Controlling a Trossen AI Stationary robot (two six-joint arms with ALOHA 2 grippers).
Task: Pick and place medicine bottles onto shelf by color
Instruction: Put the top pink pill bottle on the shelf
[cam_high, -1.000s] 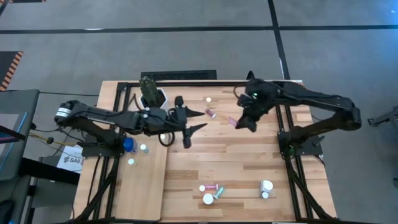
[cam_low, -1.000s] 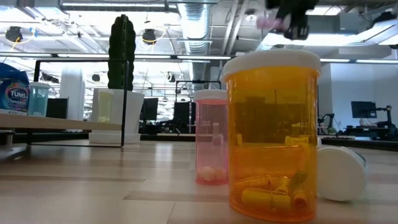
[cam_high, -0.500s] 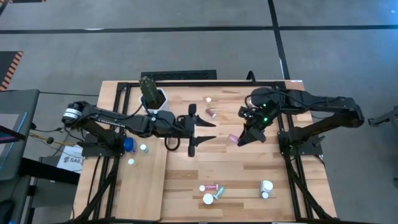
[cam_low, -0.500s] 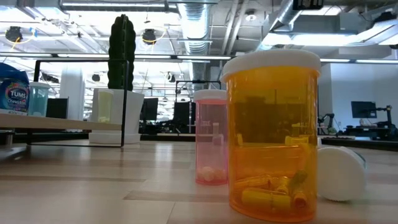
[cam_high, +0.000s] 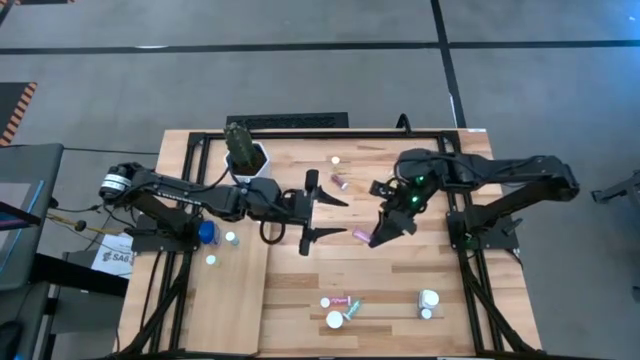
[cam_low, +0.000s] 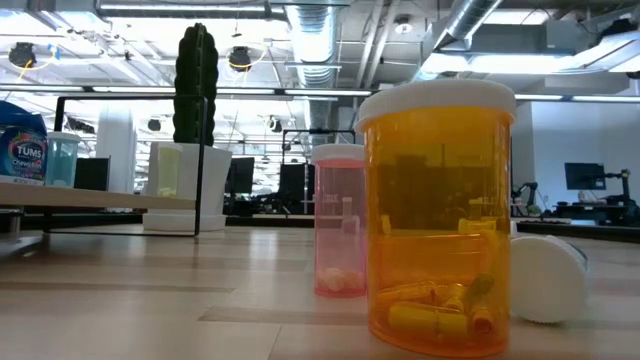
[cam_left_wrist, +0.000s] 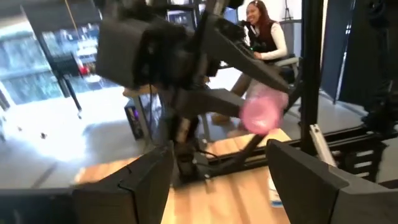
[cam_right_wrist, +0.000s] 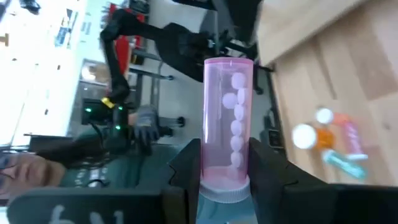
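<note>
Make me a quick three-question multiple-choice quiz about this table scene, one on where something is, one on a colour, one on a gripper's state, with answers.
1. Where does the cactus pot stand?
A. at the table's far edge, on the left arm's side
B. among the bottles at the near edge
C. beside the right arm's base

2. What colour is the bottle in the right gripper?
A. blue
B. pink
C. amber

3. How is the left gripper now?
A. shut on a bottle
B. open and empty
C. out of view

Answers:
1. A, the high view shows the pot at the far edge next to the left arm.
2. B, the right wrist view shows a clear pink bottle clamped between the fingers.
3. B, the high view shows its fingers spread apart, facing the pink bottle, with nothing between them.
</note>
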